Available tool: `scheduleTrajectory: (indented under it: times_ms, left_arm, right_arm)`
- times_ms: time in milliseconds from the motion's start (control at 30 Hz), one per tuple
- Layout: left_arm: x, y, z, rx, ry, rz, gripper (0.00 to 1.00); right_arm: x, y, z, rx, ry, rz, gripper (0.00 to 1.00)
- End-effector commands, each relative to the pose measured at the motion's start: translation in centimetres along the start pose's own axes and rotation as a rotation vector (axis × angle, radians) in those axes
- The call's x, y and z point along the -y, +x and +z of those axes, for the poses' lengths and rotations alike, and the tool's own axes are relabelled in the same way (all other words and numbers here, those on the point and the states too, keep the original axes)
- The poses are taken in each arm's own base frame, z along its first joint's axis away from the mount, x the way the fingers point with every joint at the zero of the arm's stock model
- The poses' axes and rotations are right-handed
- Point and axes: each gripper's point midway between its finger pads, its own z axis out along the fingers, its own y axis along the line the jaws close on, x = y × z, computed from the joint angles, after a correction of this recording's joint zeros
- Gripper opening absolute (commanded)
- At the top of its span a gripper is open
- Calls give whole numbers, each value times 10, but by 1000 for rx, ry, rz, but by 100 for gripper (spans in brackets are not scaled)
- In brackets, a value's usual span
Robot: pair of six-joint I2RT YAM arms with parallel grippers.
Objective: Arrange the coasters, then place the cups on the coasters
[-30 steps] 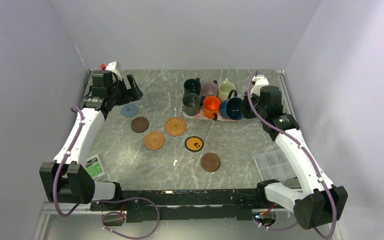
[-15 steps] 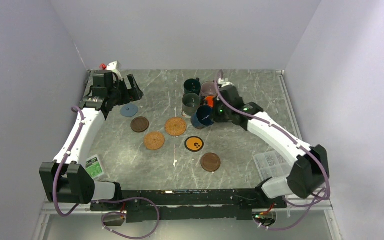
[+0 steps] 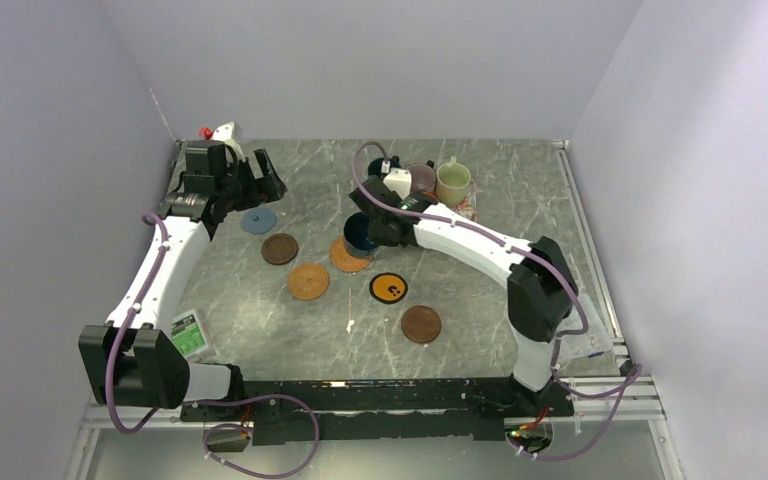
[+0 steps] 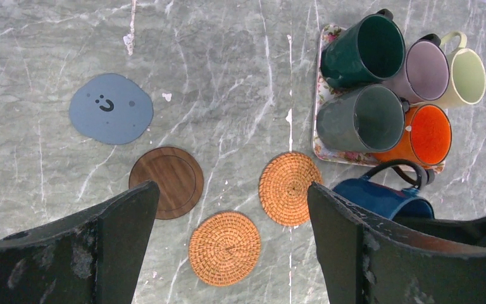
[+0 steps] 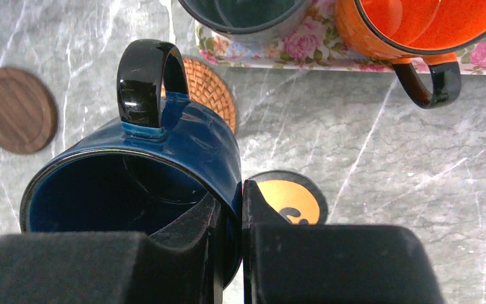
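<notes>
Item: right gripper (image 5: 231, 199); jaws closed on the wall of the navy cup (image 5: 183, 136), one finger inside the mouth and one outside; the handle points straight away from the jaws.

Item: tan woven coaster (image 5: 212, 95); just ahead of the jaws, half hidden under the cup's far side (whether the base touches it we cannot tell).

Item: black coaster with yellow centre (image 5: 291, 199); just beside the outer finger, bare; dark brown coaster (image 5: 14, 109) well off on the inner finger's side, also bare.

Item: orange cup (image 5: 430, 19) on the floral mat (image 5: 304, 47); ahead of the jaws, past the woven disc.

Item: left gripper (image 4: 231, 196); jaws wide apart, holding nothing; a second woven coaster (image 4: 224, 248) lies between them in its wrist view; grey-blue coaster (image 4: 111, 109) ahead and off to one side.

Handling note: we judge the step in hand to be seating the navy cup on the woven coaster; we would bring the base over the disc's middle, level the cup and lower it until it rests flat; only then would we part the jaws, lifting the inner finger straight out so the rim is not dragged.
</notes>
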Motion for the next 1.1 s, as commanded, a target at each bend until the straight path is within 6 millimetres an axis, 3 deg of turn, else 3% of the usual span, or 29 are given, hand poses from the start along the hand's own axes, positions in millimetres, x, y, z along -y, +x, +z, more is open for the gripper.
scheduleTrajectory:
  times_ms: [0, 200, 433, 1067]
  left_arm:
    - [7, -14, -12, 61, 17, 20, 94]
    - [8, -14, -12, 59, 20, 20, 94]
    - [9, -14, -12, 58, 25, 18, 94]
    - [9, -12, -10, 49, 29, 14, 94]
  right_arm:
    - [-20, -36, -10, 123, 38, 95, 0]
    - [-42, -26, 9, 64, -12, -18, 0]
    - [-48, -23, 25, 8, -27, -72, 0]
    - [-41, -19, 52, -73, -8, -118, 0]
